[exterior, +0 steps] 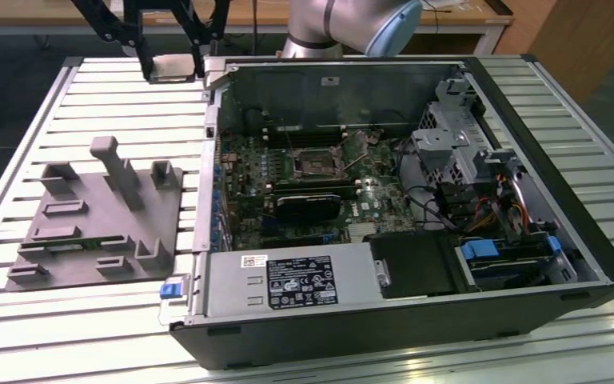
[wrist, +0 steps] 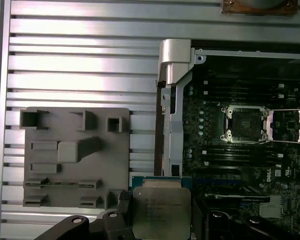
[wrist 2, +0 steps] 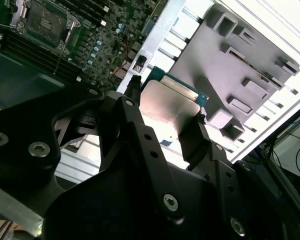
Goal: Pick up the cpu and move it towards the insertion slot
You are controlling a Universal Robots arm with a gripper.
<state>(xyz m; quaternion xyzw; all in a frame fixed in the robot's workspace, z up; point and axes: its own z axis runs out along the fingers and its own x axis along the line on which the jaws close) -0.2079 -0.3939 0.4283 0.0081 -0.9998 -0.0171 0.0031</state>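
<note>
Cpu [wrist: 159, 212] clamped between hand [wrist: 160, 220] fingers, apparently above slatted table [wrist: 80, 75], beside case.

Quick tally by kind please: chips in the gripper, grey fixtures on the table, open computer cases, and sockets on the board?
Chips held in the gripper: 1, the cpu
Grey fixtures on the table: 1, the fixture
Open computer cases: 1, the case
Square sockets: 1, the insertion slot
Total: 4
</note>
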